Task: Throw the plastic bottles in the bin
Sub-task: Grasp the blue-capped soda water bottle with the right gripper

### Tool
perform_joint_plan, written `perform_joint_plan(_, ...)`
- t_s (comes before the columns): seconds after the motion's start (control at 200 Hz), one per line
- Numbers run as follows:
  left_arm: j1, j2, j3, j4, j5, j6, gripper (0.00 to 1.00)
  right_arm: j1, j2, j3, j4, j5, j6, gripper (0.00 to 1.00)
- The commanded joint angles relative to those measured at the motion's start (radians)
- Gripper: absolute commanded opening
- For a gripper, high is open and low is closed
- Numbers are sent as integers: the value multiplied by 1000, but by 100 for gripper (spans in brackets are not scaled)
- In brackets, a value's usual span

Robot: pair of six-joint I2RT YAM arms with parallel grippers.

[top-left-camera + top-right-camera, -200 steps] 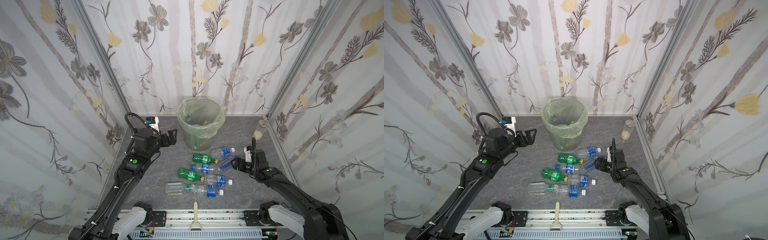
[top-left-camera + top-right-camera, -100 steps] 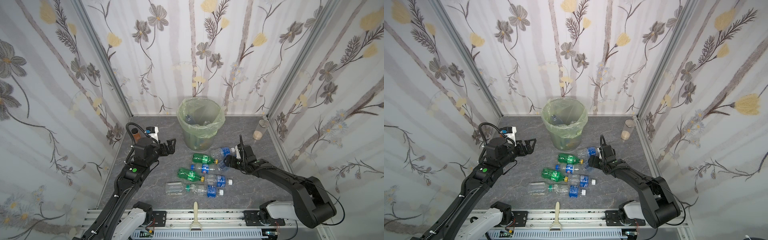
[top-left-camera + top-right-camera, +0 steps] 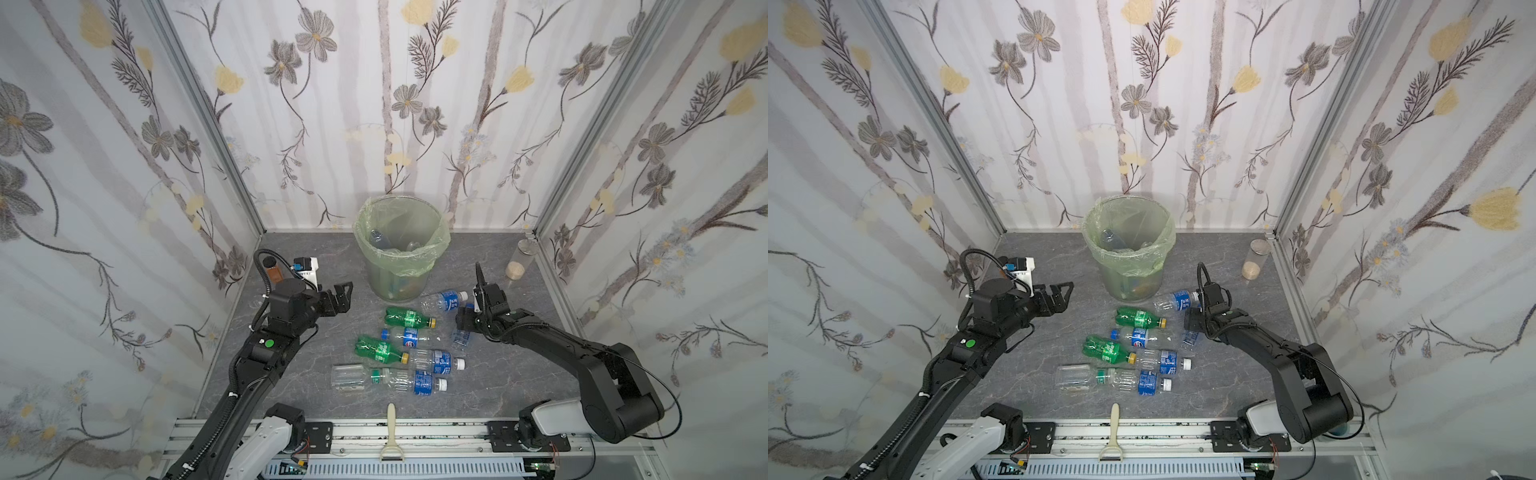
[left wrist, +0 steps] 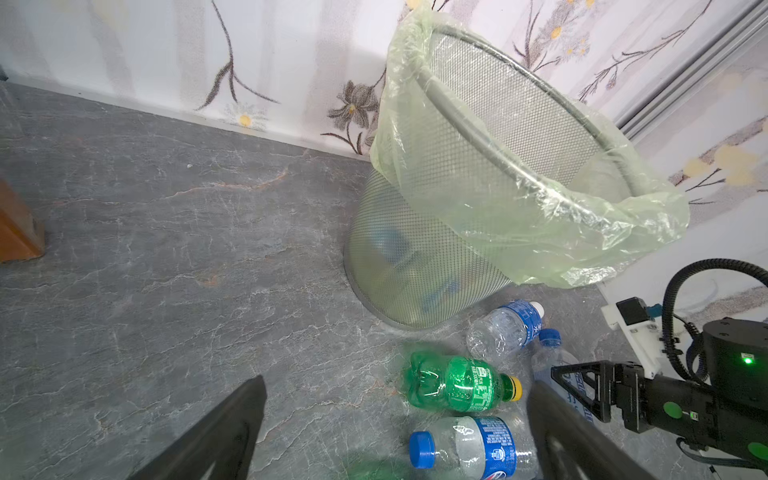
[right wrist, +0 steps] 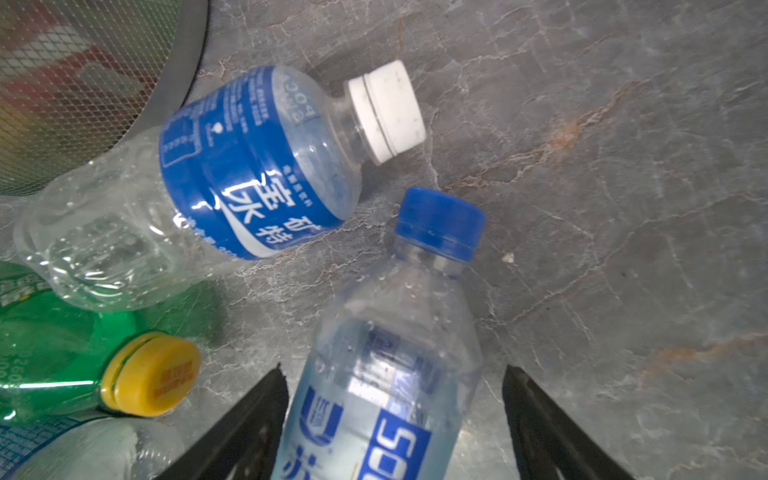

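Observation:
The bin (image 3: 399, 282) (image 3: 1129, 278) stands at the back with bottles inside. Several plastic bottles lie on the grey floor in front of it: a green one (image 3: 409, 318) (image 4: 457, 384), a white-capped clear one (image 3: 442, 300) (image 5: 249, 166) and others nearer the rail. My right gripper (image 3: 460, 328) (image 5: 392, 368) is low over a blue-capped clear bottle (image 3: 1190, 337) (image 5: 390, 324). Its open jaws straddle the bottle's body, one finger close and a gap at the other. My left gripper (image 3: 347, 296) (image 4: 397, 382) hangs open and empty, left of the bin.
An amber jar (image 3: 274, 268) stands by the left wall behind my left arm. A tall clear cylinder (image 3: 519, 262) stands in the back right corner. A cream-handled brush (image 3: 390, 428) lies on the front rail. Patterned walls close in three sides.
My right gripper has moved left and down onto the blue-capped bottle, its jaws narrowing round it. My left gripper has drawn back from the bin and sunk lower, still open.

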Motion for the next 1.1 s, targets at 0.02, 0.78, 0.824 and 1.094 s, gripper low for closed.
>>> perform_joint_plan(0.02,2,-2,-8,27,8,6,100,2,6,30,-55,24,-42,87)
perform_joint_plan(0.78,3,-42,-108,25,-8,10,100,2,54,25,-57,-13,-62,63)
perform_joint_plan(0.824,3,-44,-109,25,-9,11,100,3,44,22,-57,-5,-62,62)
perform_joint_plan(1.094,3,-45,-114,24,14,24,100,4,-171,19,-85,28,-95,55)
